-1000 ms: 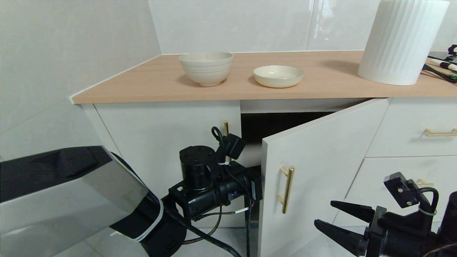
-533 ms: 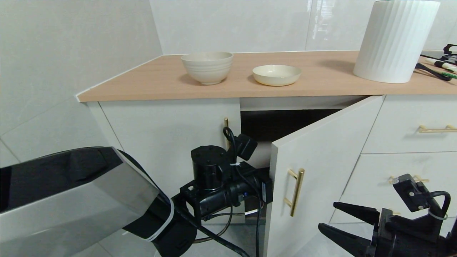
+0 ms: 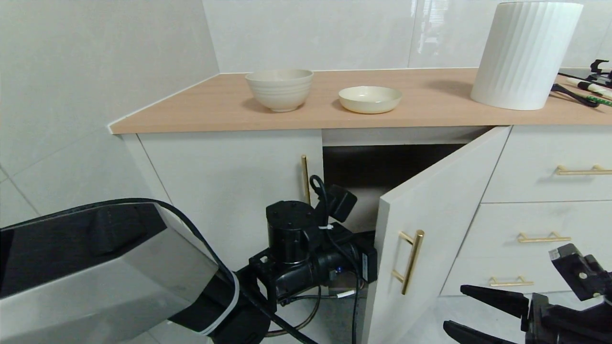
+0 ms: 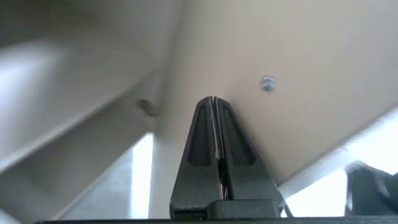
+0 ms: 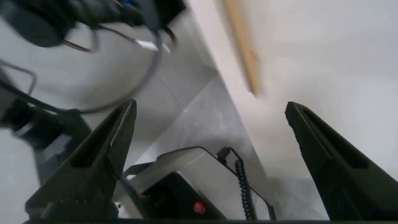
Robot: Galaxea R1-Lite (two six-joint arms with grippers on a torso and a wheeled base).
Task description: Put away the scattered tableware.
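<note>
left gripper (image 4: 212, 99), fingers together behind the cabinet door (image 3: 432, 200) (mid-frame), might slip off, letting it swing shut.

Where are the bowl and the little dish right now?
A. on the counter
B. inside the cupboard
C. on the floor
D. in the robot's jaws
A: the bowl and the dish both sit on the wooden counter, above the open cupboard door.
</note>
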